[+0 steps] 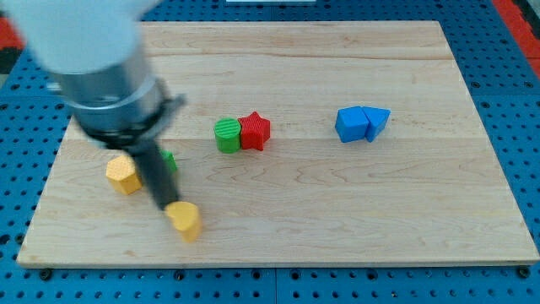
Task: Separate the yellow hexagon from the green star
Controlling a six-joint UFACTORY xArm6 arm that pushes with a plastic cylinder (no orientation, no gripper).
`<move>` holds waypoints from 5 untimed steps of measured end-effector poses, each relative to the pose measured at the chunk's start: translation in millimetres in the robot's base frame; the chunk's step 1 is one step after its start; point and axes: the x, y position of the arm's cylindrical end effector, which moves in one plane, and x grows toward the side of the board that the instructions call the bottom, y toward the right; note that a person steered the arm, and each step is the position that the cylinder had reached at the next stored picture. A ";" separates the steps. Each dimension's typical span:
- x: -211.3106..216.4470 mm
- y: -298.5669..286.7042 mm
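The yellow hexagon [123,176] lies at the view's left on the wooden board [337,211]. The green star [170,161] is just to its right, mostly hidden behind the dark rod. My tip [161,205] rests on the board below the green star, right of the hexagon. A second yellow block [185,219] lies just right of and below the tip, almost touching it; its shape is unclear.
A green cylinder [227,135] touches a red star [255,131] at the board's middle. A blue cube [351,124] and a blue triangle [377,122] touch at the right. The arm's grey body [93,59] covers the upper left.
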 end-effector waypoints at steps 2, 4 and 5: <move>39.7 -43.2; 43.0 -17.3; 28.6 -127.4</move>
